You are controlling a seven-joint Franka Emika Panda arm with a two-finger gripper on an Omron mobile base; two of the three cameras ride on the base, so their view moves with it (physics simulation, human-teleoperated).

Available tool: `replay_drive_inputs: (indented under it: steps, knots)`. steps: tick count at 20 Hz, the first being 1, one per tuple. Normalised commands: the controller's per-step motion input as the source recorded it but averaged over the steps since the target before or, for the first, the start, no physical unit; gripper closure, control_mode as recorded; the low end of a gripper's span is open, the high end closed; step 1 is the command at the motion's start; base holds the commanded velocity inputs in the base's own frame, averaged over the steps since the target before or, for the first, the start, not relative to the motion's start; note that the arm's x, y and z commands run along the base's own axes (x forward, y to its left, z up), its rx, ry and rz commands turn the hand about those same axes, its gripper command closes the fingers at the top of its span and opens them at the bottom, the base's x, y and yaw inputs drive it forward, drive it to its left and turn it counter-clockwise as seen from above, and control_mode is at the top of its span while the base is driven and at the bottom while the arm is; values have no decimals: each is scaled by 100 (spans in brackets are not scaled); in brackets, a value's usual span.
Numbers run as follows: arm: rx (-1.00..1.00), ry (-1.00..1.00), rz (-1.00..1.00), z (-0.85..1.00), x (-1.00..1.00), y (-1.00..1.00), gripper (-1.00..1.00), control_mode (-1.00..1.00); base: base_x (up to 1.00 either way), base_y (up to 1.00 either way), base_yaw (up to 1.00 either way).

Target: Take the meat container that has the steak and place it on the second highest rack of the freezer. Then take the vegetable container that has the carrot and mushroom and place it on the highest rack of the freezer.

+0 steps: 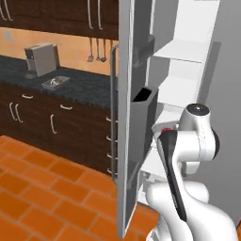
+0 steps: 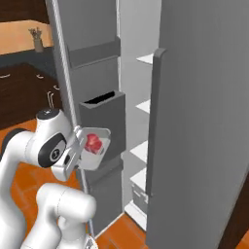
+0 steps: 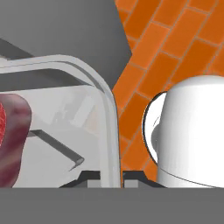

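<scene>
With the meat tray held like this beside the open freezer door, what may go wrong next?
The gripper pinches the meat container only at its rim, tilted, so the steak might slide out. The tray hangs close to the door bins and may bump them on its way to the white shelves.

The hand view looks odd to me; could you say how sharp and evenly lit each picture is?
Hand view: meat container and steak loom huge, cropped, soft-edged. Right base view: flat light, no glare, steak clear. Left base view: freezer interior bright white, shelf edges faint.
</scene>
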Motion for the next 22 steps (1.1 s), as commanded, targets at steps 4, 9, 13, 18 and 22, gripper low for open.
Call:
replay_drive_inputs:
  steps: [4, 9, 13, 18, 22]
  knots:
    - [0, 0, 0, 0, 0, 0, 100, 100, 32, -35, 37]
    - [0, 0, 0, 0, 0, 0, 100, 100, 0, -42, -1]
    - [0, 0, 0, 0, 0, 0, 100, 100, -5, -1, -4]
    - [0, 0, 0, 0, 0, 0, 100, 100, -19, -15, -15]
    - [0, 0, 0, 0, 0, 0, 100, 100, -36, -26, -24]
